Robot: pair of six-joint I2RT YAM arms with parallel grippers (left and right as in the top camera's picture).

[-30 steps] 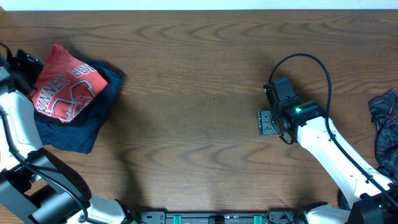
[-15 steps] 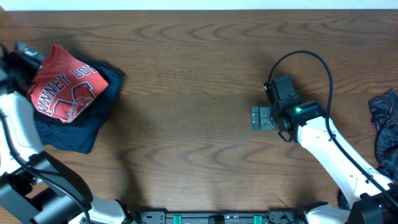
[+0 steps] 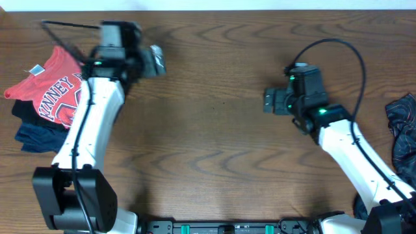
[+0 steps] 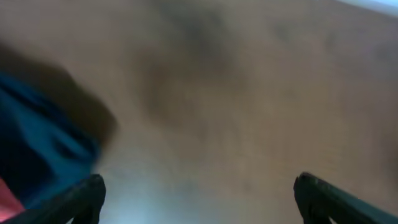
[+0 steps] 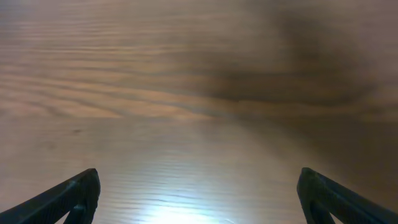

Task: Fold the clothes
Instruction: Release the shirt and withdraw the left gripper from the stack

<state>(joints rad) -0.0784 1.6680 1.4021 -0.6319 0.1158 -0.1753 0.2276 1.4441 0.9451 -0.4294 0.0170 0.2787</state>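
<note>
I log: red tee [image 3: 55, 97] by table [image 3: 214, 149] left edge, long axis diag, print "INNEY" rising rightward, white label [image 3: 37, 69] far end. L gripper [image 3: 156, 62], R gripper [image 3: 270, 102]: jaws apart, empty.

Coral-red lettered T-shirt [image 3: 52, 97] crumpled on navy piece [image 3: 36, 136] at left, dark garment [image 3: 404, 120] far right
</note>
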